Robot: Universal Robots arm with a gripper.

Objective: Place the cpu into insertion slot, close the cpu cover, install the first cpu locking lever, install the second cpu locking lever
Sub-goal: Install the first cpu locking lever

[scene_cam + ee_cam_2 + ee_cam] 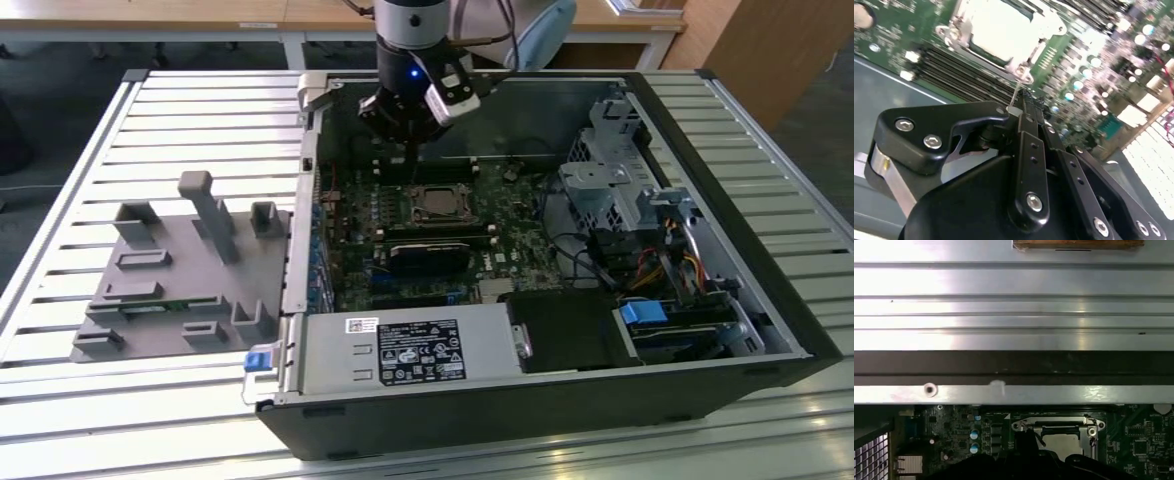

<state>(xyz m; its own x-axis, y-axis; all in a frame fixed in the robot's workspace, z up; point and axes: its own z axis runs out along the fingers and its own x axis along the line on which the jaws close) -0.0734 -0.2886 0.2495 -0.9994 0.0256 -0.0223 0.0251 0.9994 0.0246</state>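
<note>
The cpu (435, 206) lies in the insertion slot (412, 192) on the green board, its pale metal face (996, 30) showing through the window of the cpu cover (965, 21). The silver cover frame lies flat over the chip in both wrist views (1054, 423). My gripper (398, 150) hangs just behind the socket, toward the case's rear wall. Its black fingers (1029, 115) are pressed together, so the gripper (1026, 95) is shut. A thin silver locking lever (1016, 92) rises from the socket's corner to the fingertips; I cannot tell whether it is clamped or only touched.
The open computer case (747, 300) lies on a slatted metal table (200, 110). A grey fixture block (174, 270) stands at the exterior view's left. A long black block (430, 252), a power supply (400, 350), a drive cage (607, 180) and cables (667, 260) surround the socket.
</note>
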